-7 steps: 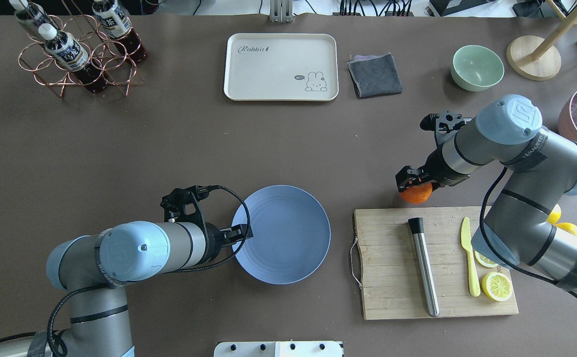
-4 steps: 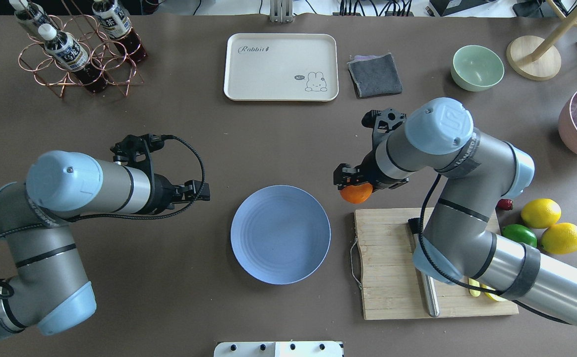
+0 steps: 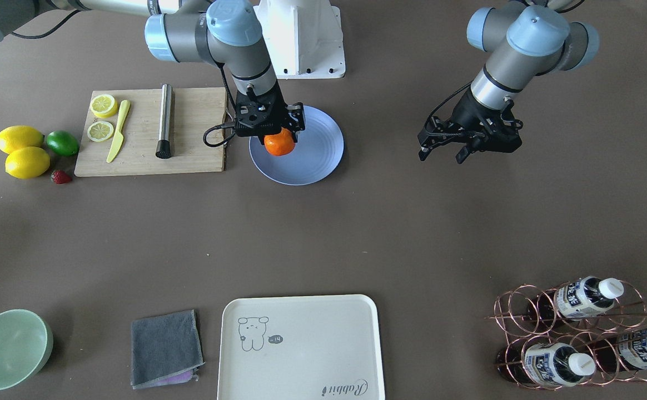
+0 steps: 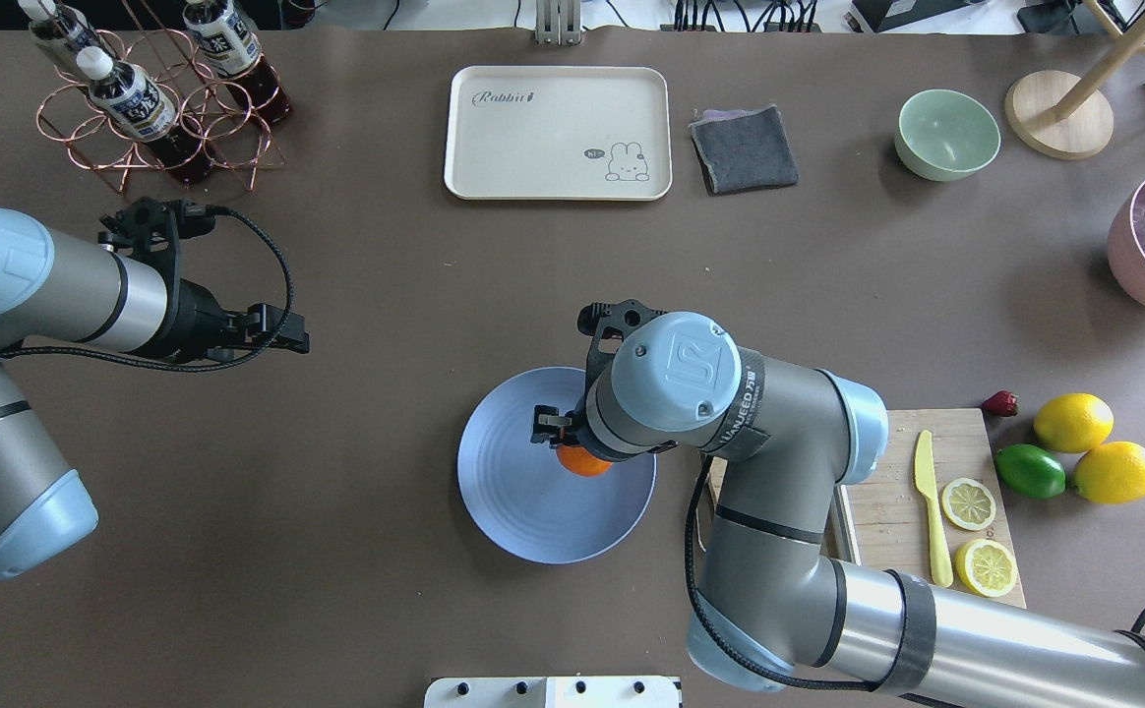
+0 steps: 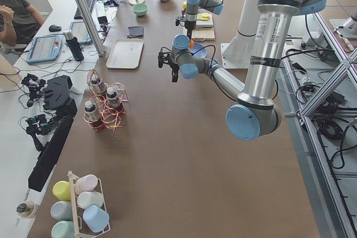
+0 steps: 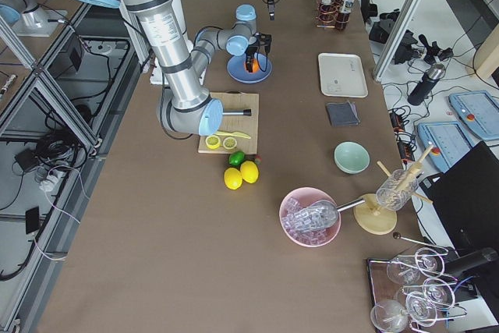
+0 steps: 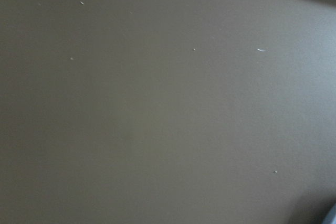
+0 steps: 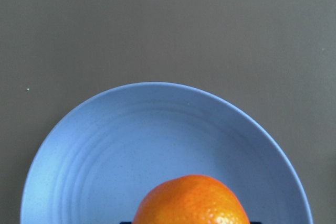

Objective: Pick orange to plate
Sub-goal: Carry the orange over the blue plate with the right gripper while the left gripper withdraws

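The orange (image 3: 279,144) is small, round and bright, and it hangs over the periwinkle-blue plate (image 3: 318,158) with my right gripper (image 3: 279,135) shut on it from above. In the overhead view the orange (image 4: 582,461) peeks out from under the right wrist, over the right-hand part of the plate (image 4: 523,516). The right wrist view shows the orange (image 8: 191,201) at the bottom edge with the plate (image 8: 105,150) beneath it. My left gripper (image 4: 294,341) is open and holds nothing, well off to the plate's left; its fingers (image 3: 424,149) stand spread.
A wooden cutting board (image 3: 134,150) with lemon slices, a yellow knife and a metal muddler lies beside the plate. Two lemons (image 4: 1074,421), a lime and a strawberry sit beyond it. A cream tray (image 4: 558,133), grey cloth, mint bowl and bottle rack (image 4: 154,98) line the far side.
My right arm has carried the orange leftward from beside the cutting board to over the plate. My left arm has drawn away from the plate's edge, toward the left and forward.
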